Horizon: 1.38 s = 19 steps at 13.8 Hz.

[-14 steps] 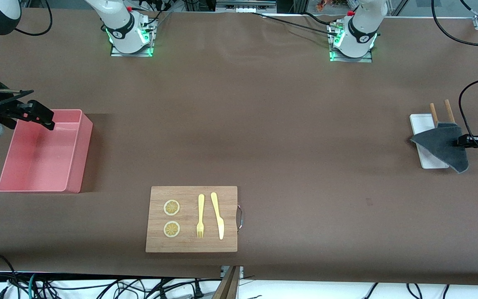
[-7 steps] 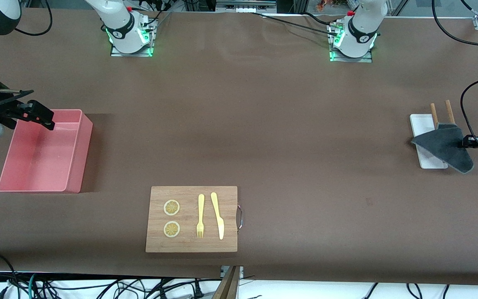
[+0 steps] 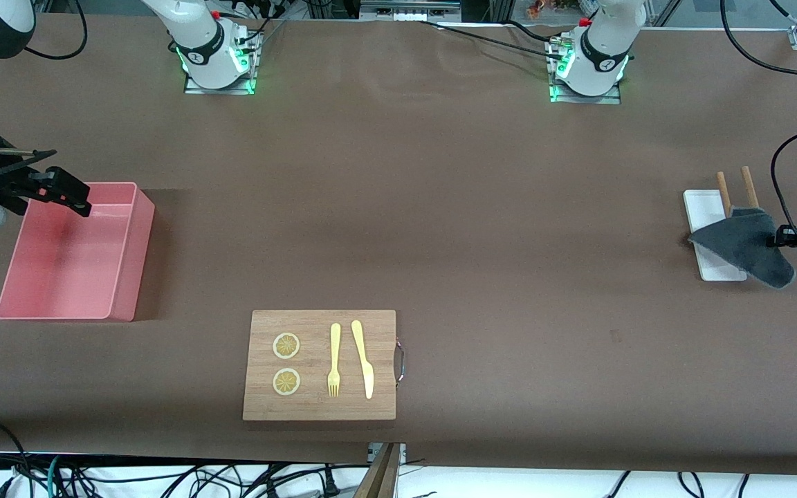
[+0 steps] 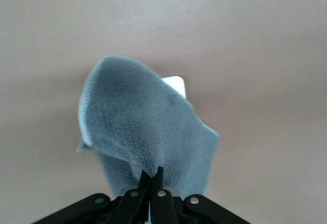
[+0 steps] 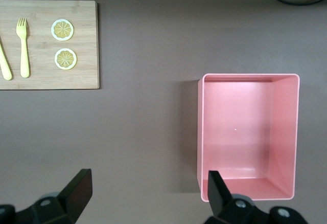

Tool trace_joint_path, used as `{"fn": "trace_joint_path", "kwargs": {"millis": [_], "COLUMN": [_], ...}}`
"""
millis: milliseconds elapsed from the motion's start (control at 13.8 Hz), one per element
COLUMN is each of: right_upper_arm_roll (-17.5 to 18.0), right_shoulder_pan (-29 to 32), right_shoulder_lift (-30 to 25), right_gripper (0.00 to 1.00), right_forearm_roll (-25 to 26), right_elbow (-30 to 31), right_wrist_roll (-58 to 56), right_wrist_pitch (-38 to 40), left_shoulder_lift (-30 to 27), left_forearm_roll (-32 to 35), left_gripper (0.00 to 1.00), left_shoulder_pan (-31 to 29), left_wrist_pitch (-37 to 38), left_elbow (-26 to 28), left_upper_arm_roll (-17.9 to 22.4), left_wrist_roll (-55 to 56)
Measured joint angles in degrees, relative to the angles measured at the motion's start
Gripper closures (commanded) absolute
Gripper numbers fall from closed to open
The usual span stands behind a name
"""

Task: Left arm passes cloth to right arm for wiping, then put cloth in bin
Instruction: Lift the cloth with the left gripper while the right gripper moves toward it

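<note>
The dark grey cloth point(image 3: 746, 243) hangs from my left gripper point(image 3: 780, 237), which is shut on one corner and holds it over the white tray point(image 3: 701, 207) at the left arm's end of the table. In the left wrist view the cloth point(image 4: 143, 127) drapes from the closed gripper point(image 4: 152, 175) and hides most of the tray. My right gripper point(image 3: 70, 194) is open and empty above the pink bin point(image 3: 132, 263) at the right arm's end. In the right wrist view the bin point(image 5: 248, 137) is empty and the gripper point(image 5: 148, 185) is wide open.
A wooden board point(image 3: 319, 408) with two lemon slices point(image 3: 286, 363), a yellow fork point(image 3: 334, 360) and a yellow knife point(image 3: 363, 358) lies near the front camera's edge. Two wooden sticks point(image 3: 734, 185) rest at the tray's end. Cables run along the table's edges.
My left gripper has lifted the cloth slightly and drawn it toward the left arm's end of the table. The right arm has not moved.
</note>
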<state>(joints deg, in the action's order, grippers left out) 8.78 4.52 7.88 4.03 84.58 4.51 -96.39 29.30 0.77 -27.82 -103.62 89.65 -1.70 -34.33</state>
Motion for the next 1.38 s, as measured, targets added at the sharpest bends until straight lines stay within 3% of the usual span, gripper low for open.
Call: {"fn": "trace_joint_path", "kwargs": {"millis": [291, 654, 945, 1381], "right_upper_arm_roll": [0.0, 0.18, 0.84, 2.08], "right_shoulder_pan": [-0.02, -0.13, -0.6, -0.96], "right_shoulder_lift": [0.0, 0.0, 0.56, 1.04], "right_gripper": [0.0, 0.0, 0.0, 0.0], "right_forearm_roll": [0.0, -0.01, -0.14, -0.98], "right_elbow": [0.0, 0.0, 1.05, 7.82], "right_wrist_roll": [0.0, 0.0, 0.0, -0.17], "right_wrist_pitch": [0.0, 0.0, 0.4, 0.3], "left_shoulder_lift": [-0.35, -0.34, -0.35, 0.03], "left_forearm_roll": [-0.04, -2.93, -7.87, -19.73], "left_gripper": [1.0, 1.0, 1.0, 1.0], "left_shoulder_pan": [4.33, 12.37, 20.49, 33.2], "left_wrist_pitch": [7.72, 13.89, 19.0, 19.57], "left_elbow": [-6.62, -10.03, -12.59, -12.72], "left_upper_arm_roll": [-0.74, -0.84, -0.95, -1.12], "left_wrist_roll": [0.08, 4.38, 16.81, 41.64]}}
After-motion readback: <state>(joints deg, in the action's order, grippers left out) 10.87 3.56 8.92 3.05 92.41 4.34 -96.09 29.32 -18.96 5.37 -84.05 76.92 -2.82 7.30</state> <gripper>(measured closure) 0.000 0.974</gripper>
